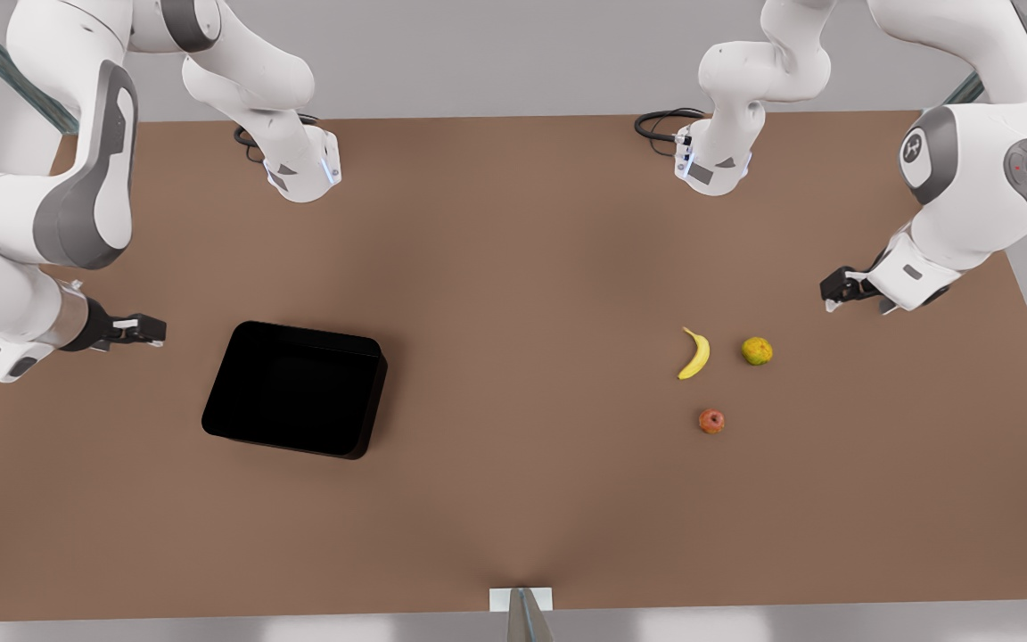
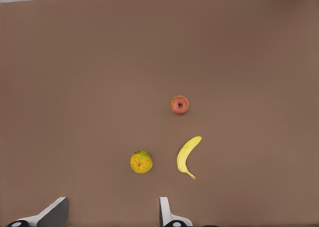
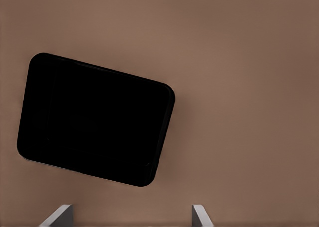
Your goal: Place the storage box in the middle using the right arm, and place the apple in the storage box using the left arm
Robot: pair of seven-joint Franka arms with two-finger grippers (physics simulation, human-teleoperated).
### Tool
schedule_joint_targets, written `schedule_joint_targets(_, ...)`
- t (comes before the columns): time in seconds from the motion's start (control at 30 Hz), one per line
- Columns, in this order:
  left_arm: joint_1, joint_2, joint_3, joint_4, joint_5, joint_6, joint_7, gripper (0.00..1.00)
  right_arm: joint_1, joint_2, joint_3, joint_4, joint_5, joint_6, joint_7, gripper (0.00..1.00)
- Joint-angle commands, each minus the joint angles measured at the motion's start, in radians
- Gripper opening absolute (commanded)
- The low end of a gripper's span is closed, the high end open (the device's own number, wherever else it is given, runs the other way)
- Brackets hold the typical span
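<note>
The black storage box [image 1: 295, 388] lies empty on the brown table at the front view's left, turned slightly askew, and appears in the right wrist view [image 3: 94, 120]. My right gripper [image 1: 143, 332] hovers open to the box's left in the front view, apart from it; its fingertips [image 3: 60, 214] frame the box's near side. The red-orange apple [image 1: 711, 421] rests at the front view's right and also appears in the left wrist view [image 2: 179, 104]. My left gripper [image 1: 857, 303] hangs open above and to the right of the fruits, holding nothing, with its fingertips [image 2: 164, 209] in sight.
A yellow banana [image 1: 696, 353] [image 2: 188, 156] and a yellow-green bumpy fruit [image 1: 756, 350] [image 2: 141, 162] lie just behind the apple. Bare brown table [image 1: 522, 357] spans the middle between box and fruits. Both arm bases stand at the far edge.
</note>
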Motion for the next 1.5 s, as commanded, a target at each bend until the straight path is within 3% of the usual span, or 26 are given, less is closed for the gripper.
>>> schedule_joint_targets(0.0,-0.029,-0.001,0.001,0.000,0.001,0.000,0.000,1.00,0.000,0.000,0.000,0.000,0.000,0.000,0.000,1.00)
schedule_joint_targets(0.07,-0.028,0.017,-0.001,0.002,0.004,-0.003,-0.013,1.00,0.020,0.012,0.002,-0.028,0.000,0.011,0.046,1.00)
schedule_joint_targets(0.13,-0.029,0.137,-0.009,0.090,-0.007,-0.014,-0.186,1.00,0.035,0.083,0.002,-0.104,0.005,0.090,0.245,1.00)
schedule_joint_targets(0.23,-0.028,0.232,0.001,0.094,-0.312,-0.028,-0.557,1.00,0.035,0.083,0.003,-0.264,0.006,0.282,0.267,1.00)
schedule_joint_targets(0.3,0.000,0.327,0.096,0.087,-0.701,-0.152,-0.568,1.00,0.029,0.081,0.003,-0.376,0.006,0.422,0.267,1.00)
schedule_joint_targets(0.37,0.011,0.471,0.105,0.097,-0.896,-0.160,-0.566,1.00,0.015,0.075,0.003,-0.474,0.006,0.521,0.258,1.00)
schedule_joint_targets(0.4,0.014,0.479,0.106,0.095,-0.949,-0.163,-0.588,1.00,0.009,0.078,-0.003,-0.497,0.006,0.571,0.247,1.00)
schedule_joint_targets(0.7,0.019,0.511,0.106,0.049,-1.045,-0.164,-0.651,1.00,0.020,0.120,-0.054,-0.609,0.029,0.643,0.236,1.00)
schedule_joint_targets(0.93,0.144,0.678,0.106,0.023,-1.378,-0.134,-0.642,1.00,0.020,0.184,-0.055,-0.604,0.029,0.649,0.238,1.00)
schedule_joint_targets(0.97,0.146,0.727,0.106,0.041,-1.430,-0.132,-0.643,1.00,0.021,0.186,-0.055,-0.604,0.029,0.649,0.238,0.95)
schedule_joint_targets(1.03,0.150,0.747,0.103,0.035,-1.476,-0.103,-0.643,1.00,0.021,0.193,-0.055,-0.604,0.029,0.647,0.238,0.57)
schedule_joint_targets(1.2,0.118,0.764,0.059,0.052,-1.435,0.012,-0.652,1.00,0.021,0.207,-0.055,-0.604,0.029,0.644,0.238,0.55)
schedule_joint_targets(1.33,0.081,0.747,0.059,0.034,-1.302,0.012,-0.657,1.00,0.020,0.216,-0.055,-0.603,0.029,0.640,0.236,0.39)
schedule_joint_targets(1.47,0.054,0.810,0.054,0.089,-1.294,0.104,-0.658,1.00,0.017,0.218,-0.055,-0.600,0.029,0.632,0.218,0.28)
